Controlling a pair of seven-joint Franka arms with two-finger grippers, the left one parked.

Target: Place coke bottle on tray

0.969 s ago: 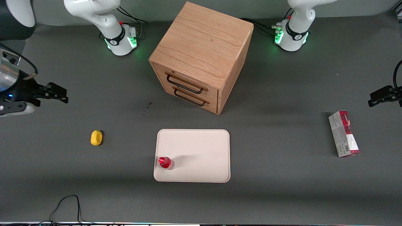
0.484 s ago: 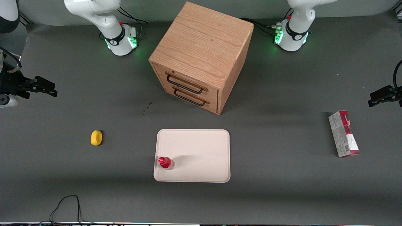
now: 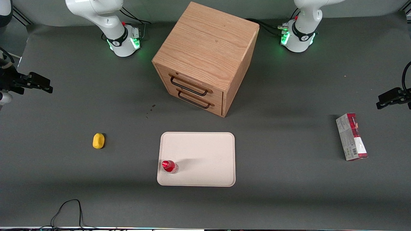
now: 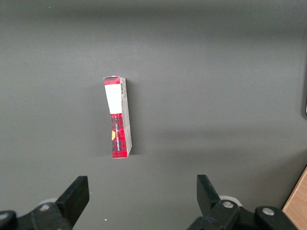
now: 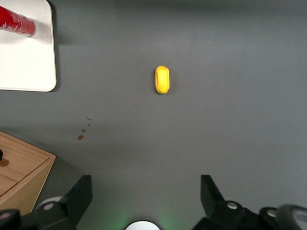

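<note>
Your coke bottle (image 3: pixel 169 166) stands upright on the tray (image 3: pixel 205 154), close to its corner nearest the camera on the working arm's side. Your pincer (image 3: pixel 45 86) hangs high at the working arm's end of the table (image 3: pixel 289 192), well apart from both.

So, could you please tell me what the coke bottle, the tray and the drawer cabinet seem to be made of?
Coke bottle: probably plastic, glossy red with a clear base.
Tray: matte cream-pink with a low moulded rim, likely plastic or fibre composite.
Drawer cabinet: wood or wood veneer, going by the visible grain, with dark, probably metal handles.
The claw is open, high toward the working arm's end.
</note>
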